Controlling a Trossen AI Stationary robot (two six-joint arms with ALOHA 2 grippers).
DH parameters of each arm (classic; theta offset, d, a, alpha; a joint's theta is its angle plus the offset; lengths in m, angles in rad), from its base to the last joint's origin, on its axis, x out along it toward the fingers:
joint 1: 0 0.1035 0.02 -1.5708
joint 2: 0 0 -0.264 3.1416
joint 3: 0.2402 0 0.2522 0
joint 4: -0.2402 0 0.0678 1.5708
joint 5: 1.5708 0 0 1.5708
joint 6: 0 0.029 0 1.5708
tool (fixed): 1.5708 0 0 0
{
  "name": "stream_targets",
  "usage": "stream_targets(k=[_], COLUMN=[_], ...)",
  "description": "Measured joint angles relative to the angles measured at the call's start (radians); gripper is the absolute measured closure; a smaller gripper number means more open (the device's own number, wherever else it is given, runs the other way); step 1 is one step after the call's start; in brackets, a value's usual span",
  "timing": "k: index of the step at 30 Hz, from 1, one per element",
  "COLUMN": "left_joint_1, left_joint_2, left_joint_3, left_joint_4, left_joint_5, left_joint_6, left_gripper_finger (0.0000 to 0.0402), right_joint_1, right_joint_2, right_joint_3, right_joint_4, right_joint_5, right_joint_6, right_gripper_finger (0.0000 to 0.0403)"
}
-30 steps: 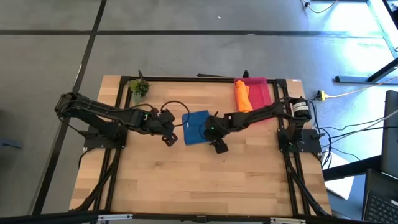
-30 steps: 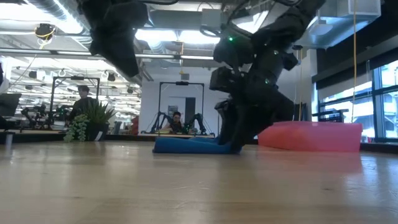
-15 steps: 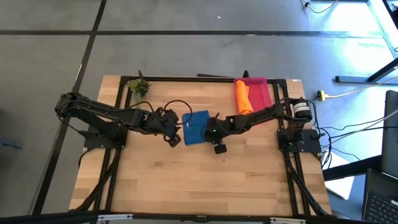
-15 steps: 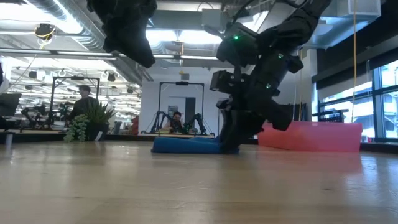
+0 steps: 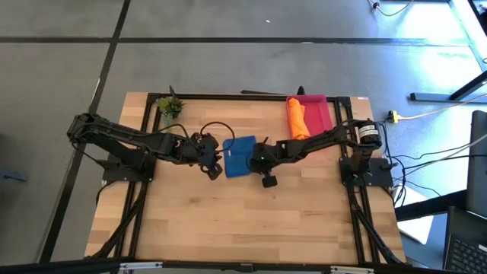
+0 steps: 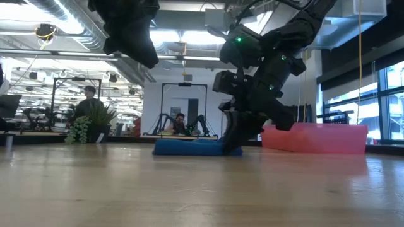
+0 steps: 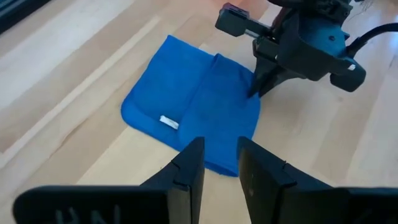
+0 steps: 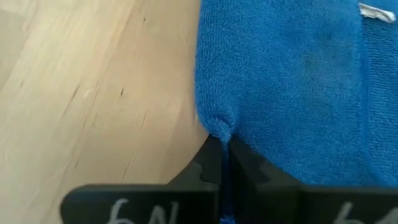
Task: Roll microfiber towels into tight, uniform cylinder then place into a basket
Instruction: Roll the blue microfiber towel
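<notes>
pinching the edge of the blue towel (image 8: 292, 81), the right pincer (image 8: 222, 163) has its fingers together on a small bunched tuck of cloth, low against the surface (image 5: 228, 221). we judge that grip is there to lift or turn the edge and start a roll. the blue towel lies folded flat, spread ahead of this pincer, its white tag (image 7: 169, 122) on the far part from it.

the left pincer (image 7: 221, 163) hovers over the opposite edge of the same towel with its fingers apart, nothing between them, so the towel sits between the two pincers. we guess it waits there to pin or take the other side.

the orange towel (image 5: 296, 118) is already rolled and lies in the basket (image 5: 318, 114), well behind the right pincer along its arm. the potted plant (image 5: 170, 107) stands off behind the left pincer, out of the way.
</notes>
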Motion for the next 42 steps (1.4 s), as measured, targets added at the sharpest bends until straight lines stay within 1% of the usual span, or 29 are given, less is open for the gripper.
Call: stream_targets(k=[6, 12, 17, 21, 24, 28, 32, 39, 42], left_joint_1=[0.004, 0.051, 0.070, 0.084, 0.084, 0.084, 0.084, 0.098, 0.101], left_joint_2=[0.004, 0.047, 0.072, 0.068, 0.064, 0.065, 0.066, 0.066, 0.066], left_joint_3=[0.000, 0.001, 0.000, 0.001, 0.001, 0.001, 0.001, 0.001, 0.001], left_joint_4=[-0.003, -0.009, -0.008, -0.006, -0.003, -0.005, -0.005, -0.005, -0.005], left_joint_5=[0.022, 0.134, 0.148, 0.171, 0.181, 0.194, 0.193, 0.195, 0.195], left_joint_6=[-0.009, 0.001, 0.009, 0.059, 0.088, 0.071, 0.059, 0.055, 0.067], left_gripper_finger=[0.0317, 0.0317, 0.0317, 0.0317, 0.0326, 0.0332, 0.0318, 0.0277, 0.0269], right_joint_1=[0.000, 0.000, 0.001, 0.001, 0.001, 0.000, 0.000, 0.000, -0.004], right_joint_2=[0.002, 0.002, 0.002, 0.002, 0.002, 0.002, 0.002, 0.002, 0.002], right_joint_3=[-0.001, -0.001, -0.001, -0.001, -0.001, -0.001, -0.001, -0.001, 0.000], right_joint_4=[0.018, 0.018, 0.018, 0.019, 0.019, 0.019, 0.019, 0.018, 0.014], right_joint_5=[-0.007, -0.008, -0.008, -0.008, -0.010, -0.028, -0.029, -0.030, -0.045], right_joint_6=[0.001, 0.001, 0.003, 0.004, 0.004, 0.004, 0.004, 0.004, 0.004], right_gripper_finger=[0.0393, 0.0396, 0.0395, 0.0395, 0.0395, 0.0395, 0.0394, 0.0394, 0.0396])
